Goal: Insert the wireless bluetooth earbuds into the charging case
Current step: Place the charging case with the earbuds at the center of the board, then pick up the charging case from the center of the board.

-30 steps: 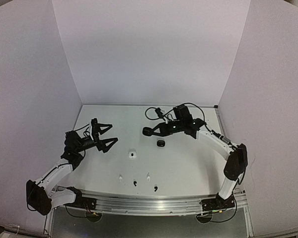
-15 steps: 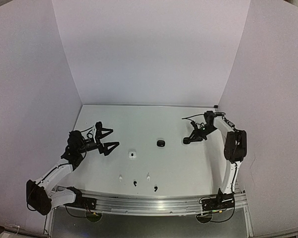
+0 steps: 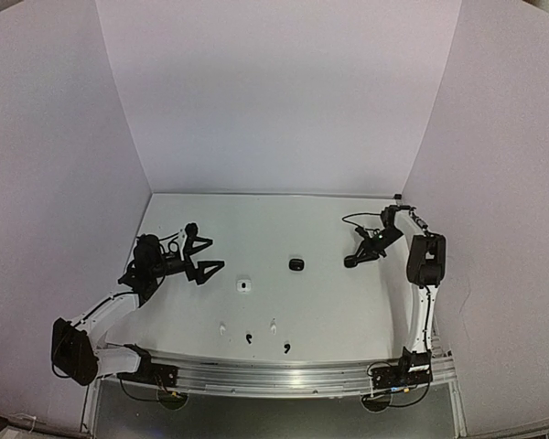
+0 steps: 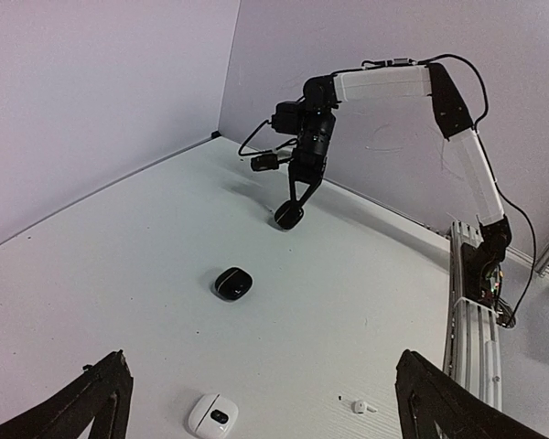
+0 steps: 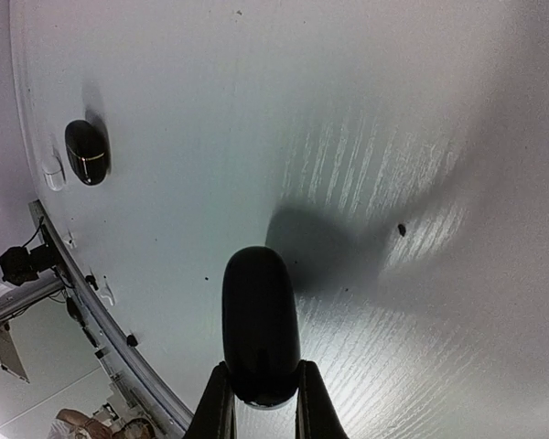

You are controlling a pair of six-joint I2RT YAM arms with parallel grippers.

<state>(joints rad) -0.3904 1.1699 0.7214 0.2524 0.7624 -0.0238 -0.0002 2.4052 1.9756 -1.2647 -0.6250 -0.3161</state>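
Observation:
My right gripper (image 3: 354,259) is shut on a black charging case (image 5: 261,325), which sticks out past the fingertips (image 5: 218,402) just above the table at the right. A second black case (image 3: 296,264) lies closed mid-table, and a white case (image 3: 244,286) lies to its left. Two white earbuds (image 3: 222,326) (image 3: 273,324) and two black earbuds (image 3: 248,337) (image 3: 286,347) lie near the front edge. My left gripper (image 3: 201,257) hangs open and empty at the left, facing the white case (image 4: 212,414) and one white earbud (image 4: 358,405).
White walls enclose the table (image 3: 348,311) at the back and on both sides. A metal rail (image 3: 274,375) runs along the front edge, with the arm bases on it. The right arm (image 4: 393,87) reaches across the far side in the left wrist view.
The right arm has swung from the table's middle to the right side, carrying the black case. The left gripper has shifted slightly and stayed open.

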